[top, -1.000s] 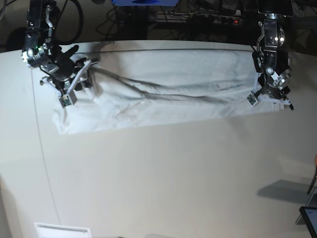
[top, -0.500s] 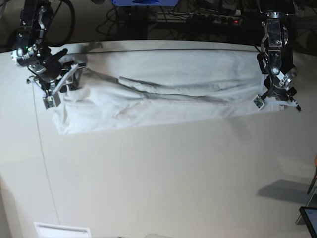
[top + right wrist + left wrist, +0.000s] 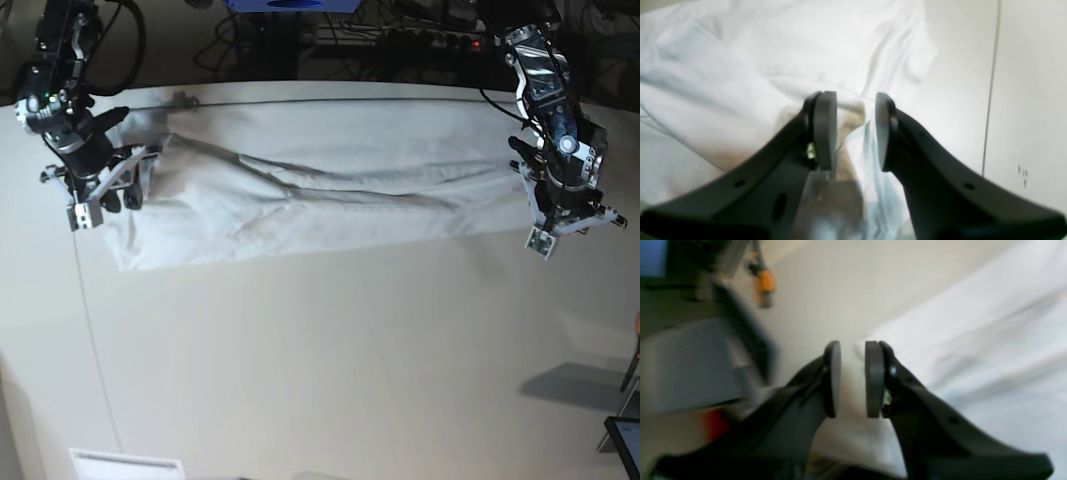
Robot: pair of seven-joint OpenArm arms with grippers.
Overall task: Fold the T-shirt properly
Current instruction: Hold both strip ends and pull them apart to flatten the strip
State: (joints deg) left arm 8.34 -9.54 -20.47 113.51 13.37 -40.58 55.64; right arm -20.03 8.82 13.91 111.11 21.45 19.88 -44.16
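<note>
Gripping T-shirt (image 3: 330,190) ends | left end effector (image 3: 852,380) | right end effector (image 3: 855,131)

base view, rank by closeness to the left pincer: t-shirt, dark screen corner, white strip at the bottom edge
1. T-shirt, gripped in the left pincer.
2. dark screen corner, bottom right.
3. white strip, bottom left.

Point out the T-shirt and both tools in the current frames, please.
T-shirt (image 3: 330,190), base view, wrinkled middle of the cloth.
Left tool (image 3: 852,380), left wrist view, the cloth-filled space midway between its fingertips.
Right tool (image 3: 855,131), right wrist view, midway between its fingertips, on gripped fabric.
</note>
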